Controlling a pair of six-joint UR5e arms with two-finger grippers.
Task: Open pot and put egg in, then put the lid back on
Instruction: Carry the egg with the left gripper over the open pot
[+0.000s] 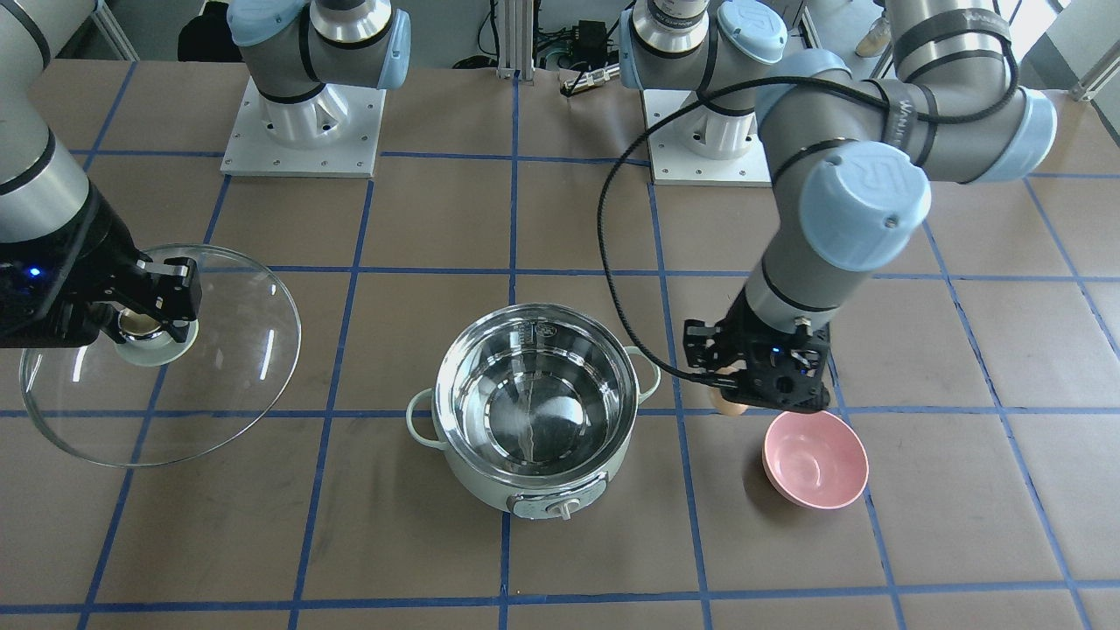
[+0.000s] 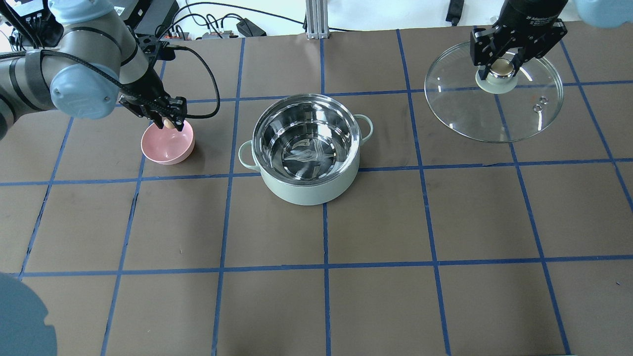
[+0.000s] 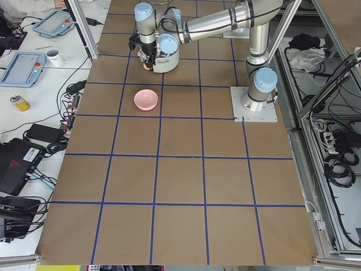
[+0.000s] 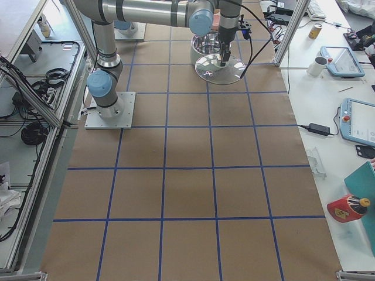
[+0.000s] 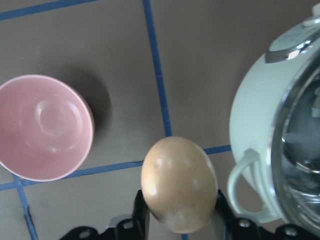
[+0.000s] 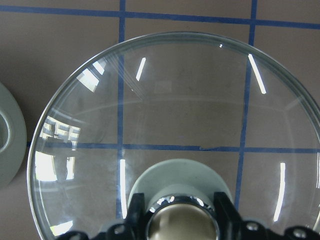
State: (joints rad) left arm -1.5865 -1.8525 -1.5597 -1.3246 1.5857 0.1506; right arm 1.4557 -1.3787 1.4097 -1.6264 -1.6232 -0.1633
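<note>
Overhead exterior, brown blue-gridded table (image 2: pixel 376 306), left jaws gripping egg (image 5: pixel 177 182), right jaws clamping lid (image 2: pixel 494 116), cables (image 2: pixel 217 27) behind.

One pot (image 2: pixel 306 190), one lid (image 2: pixel 470 116), one egg (image 5: pixel 178 182), one bowl (image 1: pixel 815 461).

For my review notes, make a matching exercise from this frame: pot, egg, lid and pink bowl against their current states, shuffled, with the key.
Things
1. pot
2. egg
3. lid
4. pink bowl

States
A. gripped at its knob by the right gripper
B. empty, on the table close by the left gripper
C. pinched in the left gripper
D. uncovered, bare steel inside

Pairs: 1-D, 2-C, 3-A, 4-B
</note>
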